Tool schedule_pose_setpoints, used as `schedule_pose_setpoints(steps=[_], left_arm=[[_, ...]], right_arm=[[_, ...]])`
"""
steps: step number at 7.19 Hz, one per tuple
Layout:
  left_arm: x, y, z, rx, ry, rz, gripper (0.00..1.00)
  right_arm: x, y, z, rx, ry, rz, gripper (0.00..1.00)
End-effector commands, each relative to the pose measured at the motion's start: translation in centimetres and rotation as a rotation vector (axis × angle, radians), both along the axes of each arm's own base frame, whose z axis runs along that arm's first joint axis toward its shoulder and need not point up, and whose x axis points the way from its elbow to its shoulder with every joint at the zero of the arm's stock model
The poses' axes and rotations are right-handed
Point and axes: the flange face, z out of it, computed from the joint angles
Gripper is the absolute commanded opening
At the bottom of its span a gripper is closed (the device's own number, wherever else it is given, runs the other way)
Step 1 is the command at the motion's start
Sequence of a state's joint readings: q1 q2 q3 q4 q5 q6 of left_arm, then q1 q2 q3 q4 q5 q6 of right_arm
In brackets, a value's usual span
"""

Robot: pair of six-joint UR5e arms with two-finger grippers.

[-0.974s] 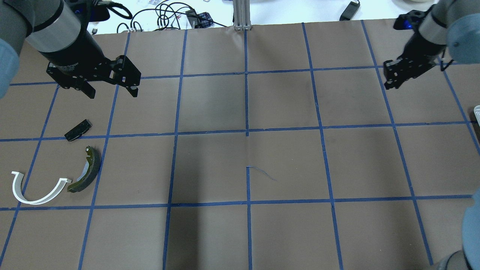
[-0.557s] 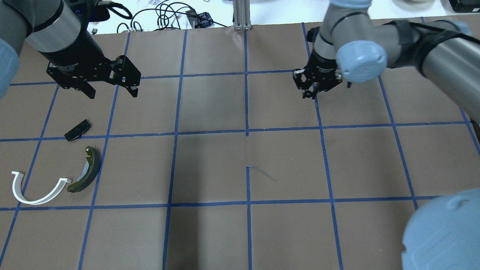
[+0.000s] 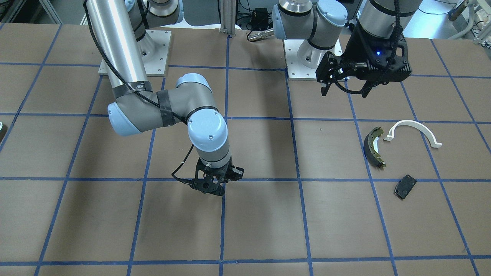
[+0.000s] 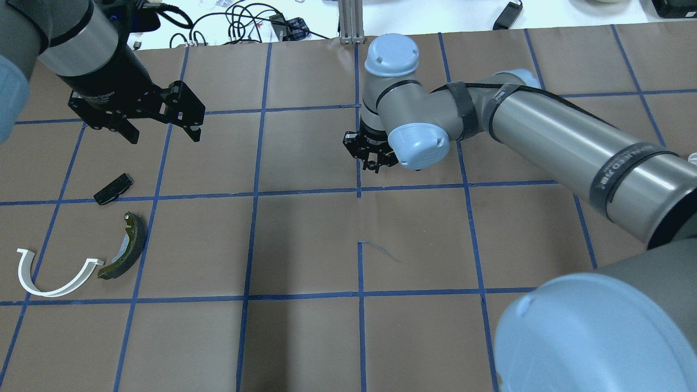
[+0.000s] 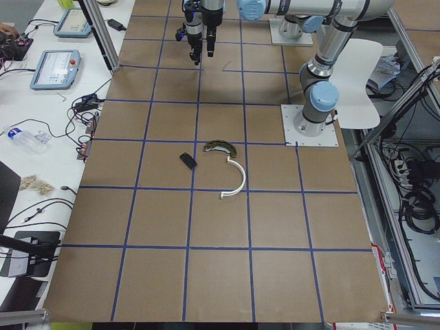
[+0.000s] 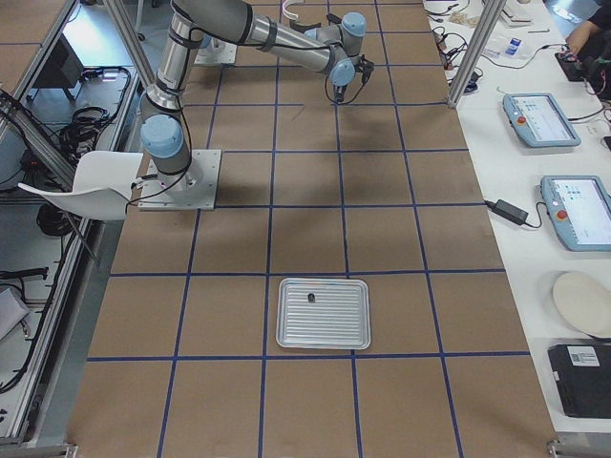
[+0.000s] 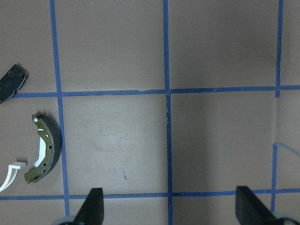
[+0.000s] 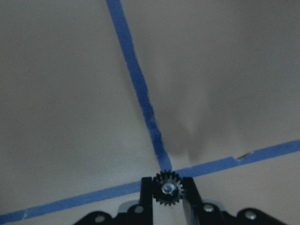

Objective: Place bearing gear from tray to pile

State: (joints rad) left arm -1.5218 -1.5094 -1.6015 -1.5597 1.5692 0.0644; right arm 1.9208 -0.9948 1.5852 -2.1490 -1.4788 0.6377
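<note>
While the right hand (image 4: 372, 158) hung low over the middle of the brown tabletop (image 4: 305, 239), its fingers (image 8: 146, 193) were clamped on the gear (image 8: 168, 189), a small dark toothed wheel with a shiny centre, gripped by its toothed rim. In the right wrist view the gear sat right above a crossing of the blue tape lines (image 8: 139, 92) that grid the tabletop. The right arm reached far across from its own side, and the front-facing view showed the hand (image 3: 210, 187) close above a tape line, though whether it touched the surface could not be told. The left hand (image 4: 163, 134) hovered high with its fingers wide apart and nothing between them, on the robot's left. The pile lay below and to the left of that hand: a flat black plate (image 4: 113, 189), an olive-and-dark brake shoe (image 4: 128, 247) beyond a tape line from it, and a white arch (image 4: 49, 293) whose one end came just beside the shoe's lower tip. All three lay flat and well apart from the gear. The left wrist view caught the shoe (image 7: 45, 153) and plate (image 7: 11, 82) at its left edge. At the tabletop's right end a metal tray (image 6: 289, 330) lay flat with one small dark item (image 6: 312, 298) in it, too small to identify.
</note>
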Motion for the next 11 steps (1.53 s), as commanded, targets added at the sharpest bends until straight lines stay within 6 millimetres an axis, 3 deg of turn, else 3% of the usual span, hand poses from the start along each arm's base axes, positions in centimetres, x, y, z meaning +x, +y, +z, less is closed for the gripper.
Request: schedule_pose_setpoints(steps=[1,2,3,5,7,8,9,10,11], left_arm=[[0.0,0.1,0.1,-0.001,0.0,0.0,1.0],[0.0,0.1,0.0,0.0,0.0,-0.001,1.0],[0.0,0.1,0.1,-0.001,0.0,-0.001,1.0],[0.1,-0.9,-0.5,0.013,-0.003,0.02,1.0],[-0.8,-2.1,-1.5,0.025,0.063,0.09,1.0],[-2.8,-3.9,-3.6,0.04,0.112,0.07,1.0],[-7.5,-5.5,-5.6,-0.009,0.151,0.025,1.0],[-12.6,-5.8,-9.6,0.03,0.144,0.034,1.0],[-15.7,-7.3,-13.1,0.007,0.147,0.013,1.0]], right_arm=[[0.9,-0.3,-0.9,0.0,0.015,-0.006,0.99],[-0.2,-1.3,0.5,-0.026,0.021,0.001,1.0],[-5.4,-3.3,3.5,-0.062,0.064,-0.019,1.0],[-18.0,-5.9,8.7,-0.045,0.082,0.003,1.0],[-27.5,-5.9,12.6,-0.06,0.153,0.079,1.0],[-35.4,-6.0,13.1,-0.034,0.141,0.132,1.0],[-44.8,-5.2,13.4,-0.024,0.142,0.178,1.0],[-52.8,-3.5,13.2,-0.024,0.129,0.301,1.0],[-59.6,-1.4,12.5,-0.02,0.118,0.386,1.0]])
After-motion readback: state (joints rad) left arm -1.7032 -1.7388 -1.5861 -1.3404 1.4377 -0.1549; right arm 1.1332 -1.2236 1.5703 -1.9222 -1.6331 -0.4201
